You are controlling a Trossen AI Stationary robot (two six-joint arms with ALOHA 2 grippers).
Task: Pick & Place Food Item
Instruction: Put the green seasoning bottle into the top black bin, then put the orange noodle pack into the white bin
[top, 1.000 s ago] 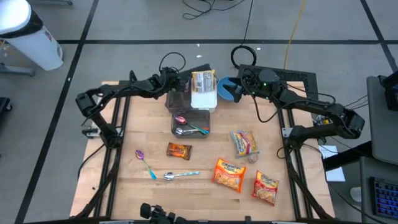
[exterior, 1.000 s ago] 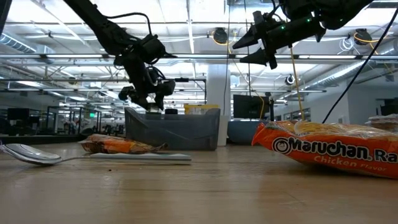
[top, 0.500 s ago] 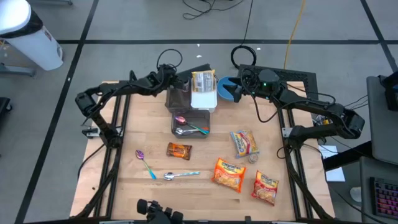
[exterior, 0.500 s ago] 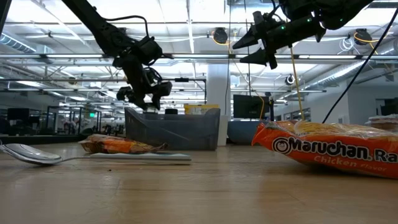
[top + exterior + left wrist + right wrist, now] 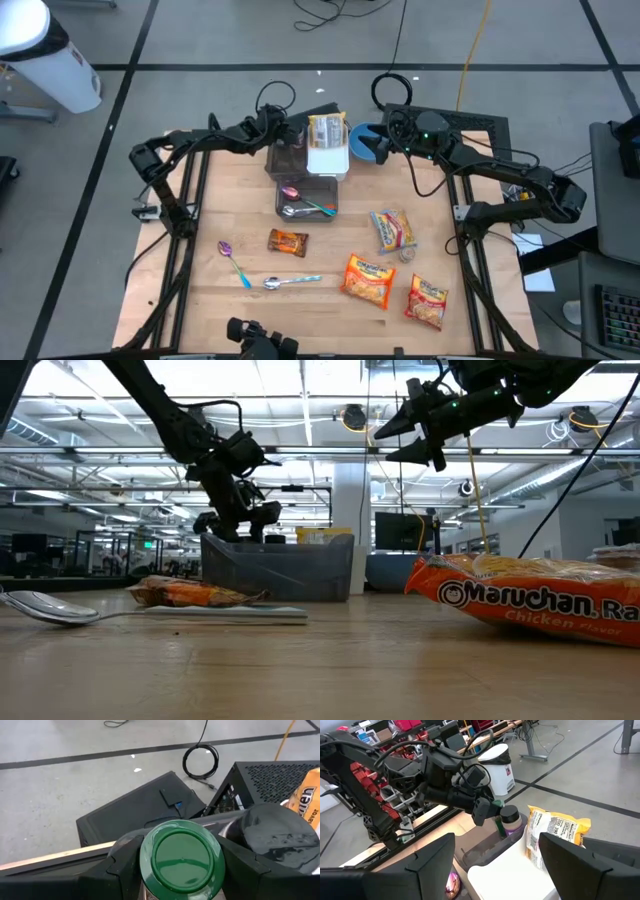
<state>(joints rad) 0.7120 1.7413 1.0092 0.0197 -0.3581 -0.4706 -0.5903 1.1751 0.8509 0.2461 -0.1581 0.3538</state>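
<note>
From overhead, both arms reach to the far edge of the table (image 5: 160, 300). The left gripper (image 5: 291, 133) hangs over the dark grey bin (image 5: 290, 163), and the right gripper (image 5: 372, 147) waits beside the blue bowl (image 5: 362, 140), fingers spread wide and empty.

The left wrist view shows what the left gripper has: a green-lidded jar (image 5: 181, 861) wedged between its two fingers (image 5: 127, 857), which stand fairly wide around the lid. From above, the jar is lost under the gripper. The right wrist view shows the same jar (image 5: 498, 816) from the side, beside a darker-lidded jar (image 5: 511, 818) in the bin, with a yellow ramen pack (image 5: 555, 832) upright in the white container (image 5: 510, 875).

The overhead view alone lays out the rest: a shallow tray (image 5: 308, 199) holding spoons, a small snack packet (image 5: 287, 241), two loose spoons (image 5: 235, 260), a noodle bag (image 5: 392, 229) and two orange ramen packs (image 5: 369, 278), all well apart from the grippers.

At table height the nearest ramen pack (image 5: 530, 598) fills the right side, cut off by the edge, and a spoon (image 5: 60, 608) lies close by. The bin's wall (image 5: 277, 567) hides what is inside.
</note>
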